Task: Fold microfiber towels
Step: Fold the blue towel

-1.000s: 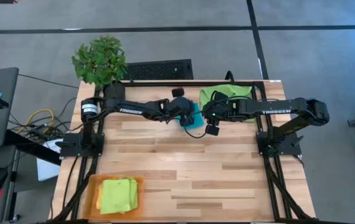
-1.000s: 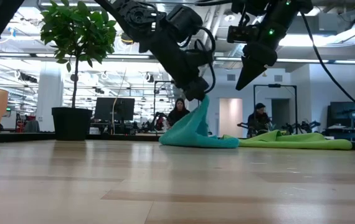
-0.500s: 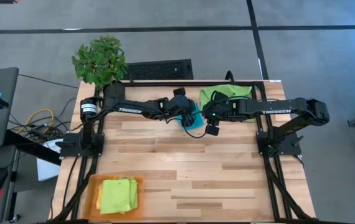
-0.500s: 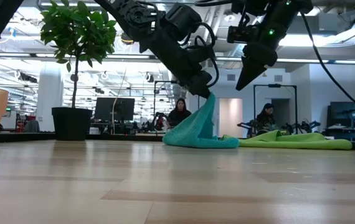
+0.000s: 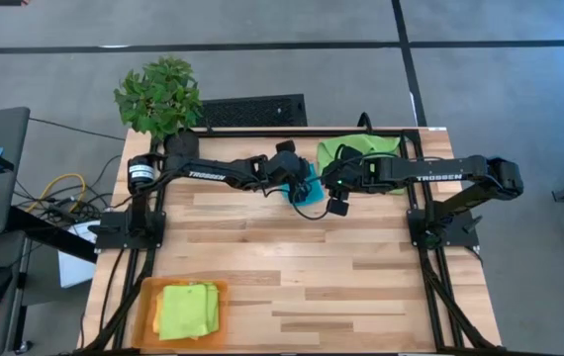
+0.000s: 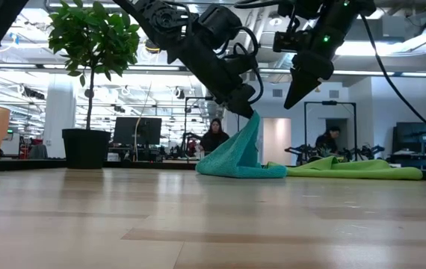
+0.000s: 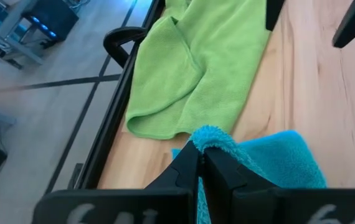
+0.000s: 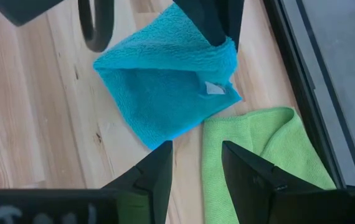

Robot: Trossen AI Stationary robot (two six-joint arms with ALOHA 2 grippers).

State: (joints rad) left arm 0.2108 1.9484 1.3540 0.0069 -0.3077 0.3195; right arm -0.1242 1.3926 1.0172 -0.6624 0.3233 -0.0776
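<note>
Left gripper (image 6: 249, 110), pinched on the teal towel's (image 6: 239, 158) raised corner, holds it; open right gripper (image 6: 297, 88) hovers at its three o'clock, over the lime towel (image 6: 355, 169).

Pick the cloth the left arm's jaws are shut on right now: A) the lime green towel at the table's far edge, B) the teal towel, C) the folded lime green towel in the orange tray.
B: the left gripper pinches a lifted corner of the teal towel, whose remaining cloth trails onto the table.

Dark arms (image 5: 213, 173) (white "TROSSEN" lettering)
</note>
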